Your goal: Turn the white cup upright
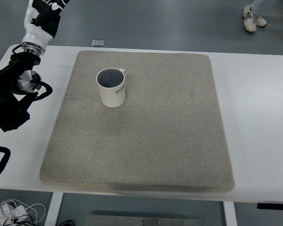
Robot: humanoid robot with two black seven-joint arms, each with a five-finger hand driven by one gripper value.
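Top view: white ceramic cup with dark lettering (pixel 113 88) stands mouth-up on the upper-left part of the grey felt-like mat (pixel 146 141), handle stub toward the back, so by the look of it the flip is done. Nothing touches the cup. Mat lies flat on the white table (pixel 259 117). Left arm, black and white with cabling, (pixel 19 84) sits over the table's left edge, well apart from the cup; its hand can't be made out, so grasp state can't be told. Right arm not visible. Risk from here, my read: the left arm swinging back across the mat could clip the cup and tip it, and the loose cable loop near the arm could snag. Person's shoes (pixel 253 19) on the floor beyond the far right corner, well clear.
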